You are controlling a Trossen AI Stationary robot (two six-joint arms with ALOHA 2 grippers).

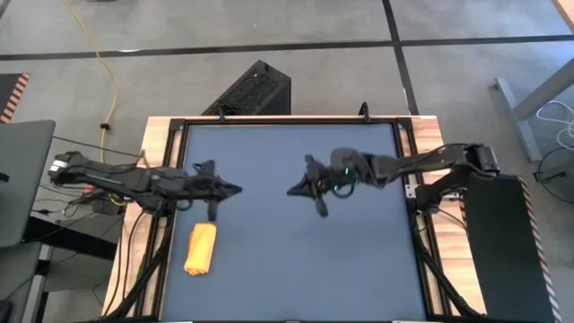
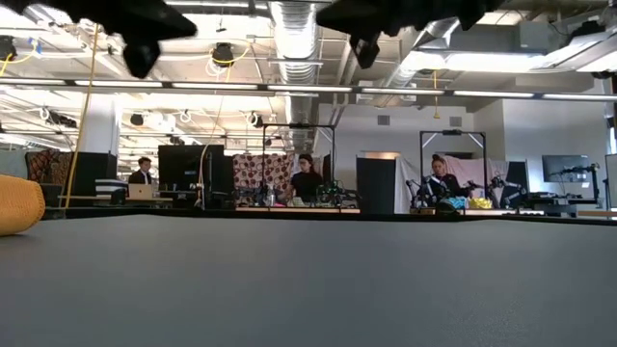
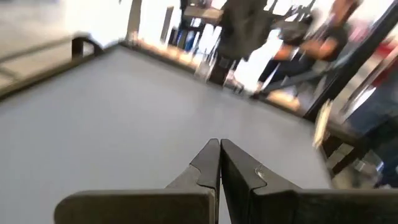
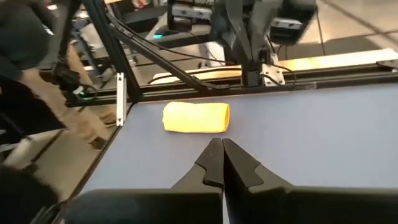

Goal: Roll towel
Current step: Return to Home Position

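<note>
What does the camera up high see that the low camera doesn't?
Only the high view shows the whole rolled towel near the table's left edge, and the left gripper and right gripper pointing at each other above the table. Only the low view shows people at desks in the room behind. Both show the towel and the table.

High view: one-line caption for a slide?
Rolled towel near table's left edge; left gripper and right gripper shut, apart from it.

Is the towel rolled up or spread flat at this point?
Rolled: the towel lies as a compact yellow cylinder. The left gripper and right gripper, both shut, are off it.
</note>
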